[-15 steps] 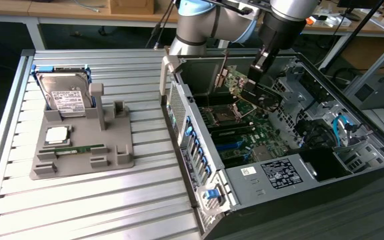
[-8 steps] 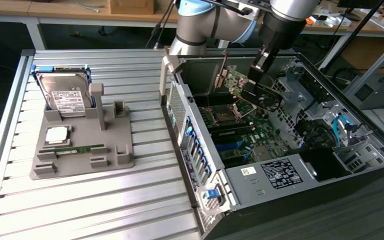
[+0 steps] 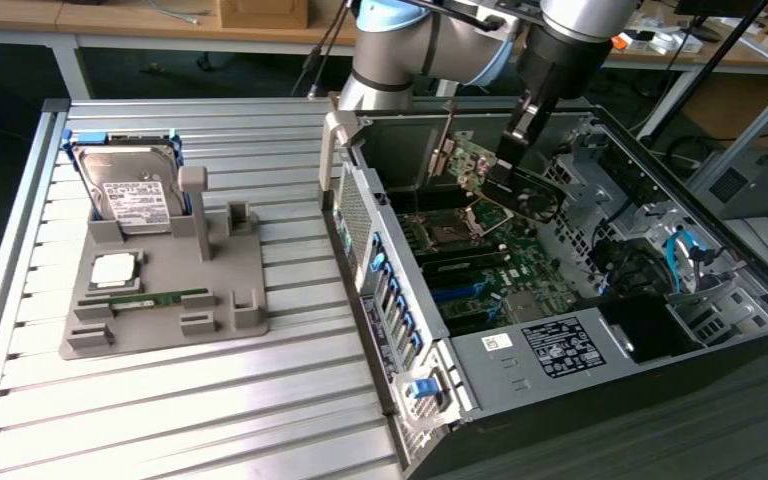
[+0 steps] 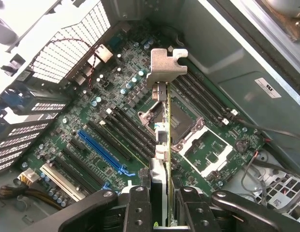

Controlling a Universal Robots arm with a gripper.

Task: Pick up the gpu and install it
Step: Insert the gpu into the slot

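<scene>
Table [image 3: 157, 400] is the ribbed aluminium kind, with wooden benches and loose cables along the back of the room. A grey holder [image 3: 224, 320] sits on it toward the exterior view's left. It has a hard drive [image 3: 131, 190] standing up at the back, and a cpu [image 3: 113, 268] and ram stick [image 3: 157, 298] lying flat. Just beside it is the open pc case [image 3: 491, 400], with the motherboard [image 4: 92, 121] showing.

The gpu [image 3: 518, 190] is up in the air inside the case, over the board and not seated in any slot as far as I can see. Fingers [image 4: 139, 210] are clamped on it from both sides. In the wrist view it's edge-on: thin green board, silver bracket [image 4: 167, 65] at the far end, hanging above the spot between the black slots and the cpu socket [image 4: 193, 128]. The blue slot [image 4: 104, 150] is off to one side, apart from the card
</scene>
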